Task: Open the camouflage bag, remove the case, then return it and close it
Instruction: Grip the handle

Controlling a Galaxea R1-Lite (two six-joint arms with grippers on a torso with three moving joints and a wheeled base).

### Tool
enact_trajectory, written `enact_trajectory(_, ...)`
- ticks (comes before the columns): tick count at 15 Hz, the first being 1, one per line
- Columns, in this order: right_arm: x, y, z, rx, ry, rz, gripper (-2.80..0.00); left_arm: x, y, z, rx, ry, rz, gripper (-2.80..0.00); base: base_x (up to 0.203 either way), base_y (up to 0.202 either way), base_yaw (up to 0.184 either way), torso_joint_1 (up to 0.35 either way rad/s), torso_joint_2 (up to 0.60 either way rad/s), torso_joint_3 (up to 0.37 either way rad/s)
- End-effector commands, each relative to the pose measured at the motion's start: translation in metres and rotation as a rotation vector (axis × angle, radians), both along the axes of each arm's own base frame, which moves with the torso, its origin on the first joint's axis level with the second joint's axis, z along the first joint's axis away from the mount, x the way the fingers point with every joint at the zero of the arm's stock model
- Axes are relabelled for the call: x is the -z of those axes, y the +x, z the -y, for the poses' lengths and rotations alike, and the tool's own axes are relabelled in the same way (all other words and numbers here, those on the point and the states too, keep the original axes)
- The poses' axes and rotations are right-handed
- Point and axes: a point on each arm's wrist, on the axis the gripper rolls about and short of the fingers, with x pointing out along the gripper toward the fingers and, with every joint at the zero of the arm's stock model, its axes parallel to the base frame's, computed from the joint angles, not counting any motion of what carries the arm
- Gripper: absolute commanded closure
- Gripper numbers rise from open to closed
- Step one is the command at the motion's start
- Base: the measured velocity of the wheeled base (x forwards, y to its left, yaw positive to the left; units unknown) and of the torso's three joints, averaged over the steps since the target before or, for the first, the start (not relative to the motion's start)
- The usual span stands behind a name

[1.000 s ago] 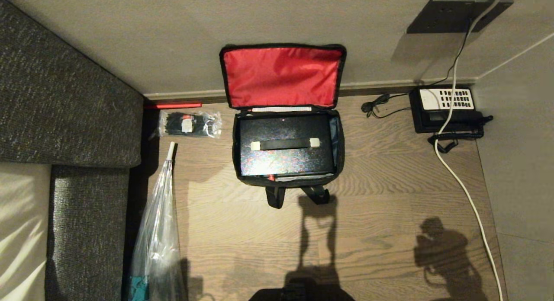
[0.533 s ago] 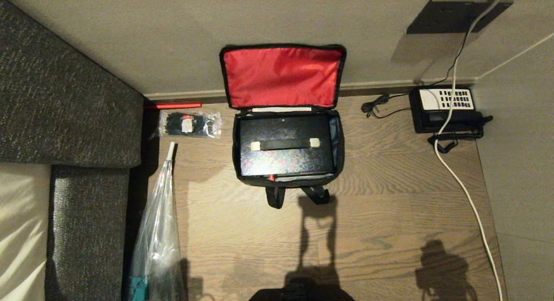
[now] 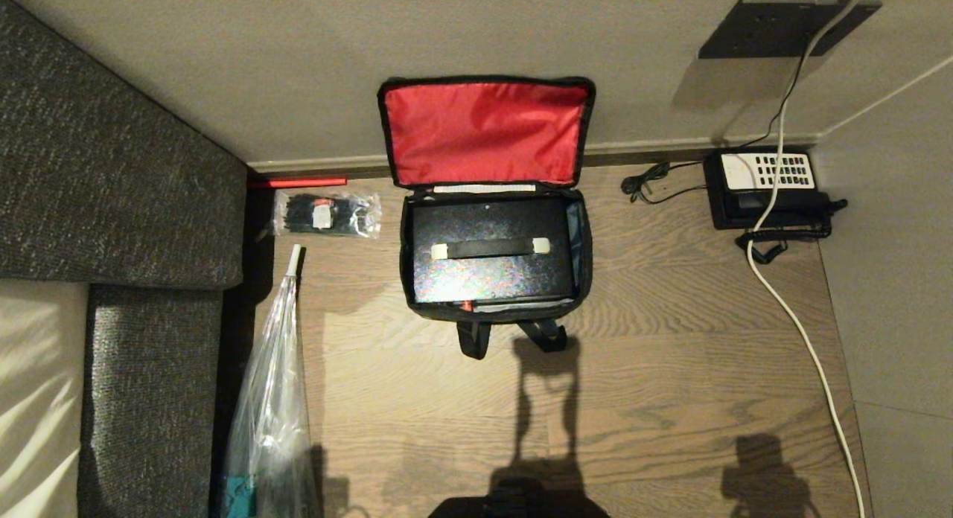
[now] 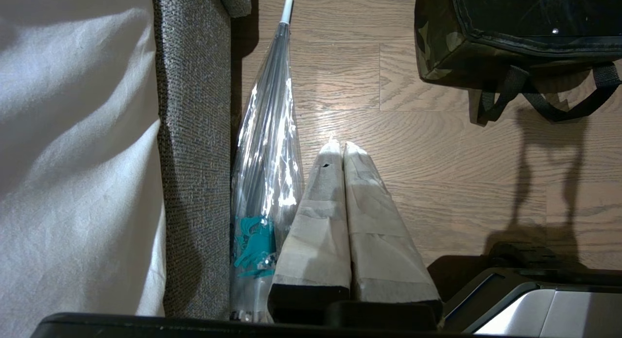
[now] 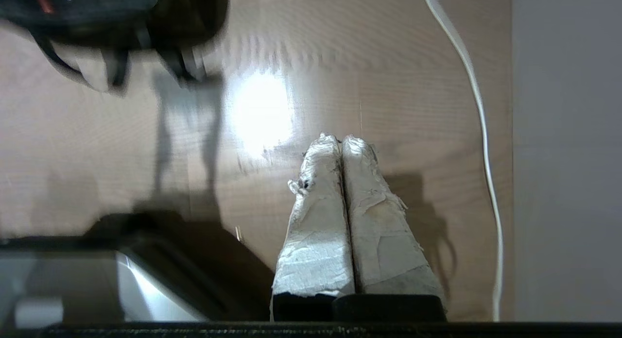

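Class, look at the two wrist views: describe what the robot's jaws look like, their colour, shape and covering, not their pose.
Both look alike. The left gripper has two long tapering jaws wrapped in pale beige tape, smooth, on a black base. The right gripper has the same tapered pair on a black base, but its tape is whiter, wrinkled and frayed. No cables or markings show on either. Neither arm shows in the head view.

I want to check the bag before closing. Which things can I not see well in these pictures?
- Head view: the case hides the camouflage bag floor.
- Head view: bag zipper too small to judge.
- Left wrist view: frame edge cuts the bag.
- Right wrist view: bag blurred.
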Motion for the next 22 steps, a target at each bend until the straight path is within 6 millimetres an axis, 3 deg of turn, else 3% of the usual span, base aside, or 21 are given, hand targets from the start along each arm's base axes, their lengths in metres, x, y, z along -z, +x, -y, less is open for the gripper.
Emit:
enact_trajectory(1, 0.0020, -0.0016, 0.0001, -0.001, 0.025, 0.023, 0.00, 0.0001, -0.0001, 0.0000, 0.000, 0.000, 0.002, 0.00, 0.000, 0.000, 0.000, 0.000, 0.00, 0.000)
enact_trajectory(22, 0.0018, -0.0017, 0.0004, 0.013, 0.048, 0.023, 0.00, 0.0001, -0.0001, 0.0000, 0.000, 0.000, 0.002, 0.00, 0.000, 0.000, 0.000, 0.000, 0.00, 0.000)
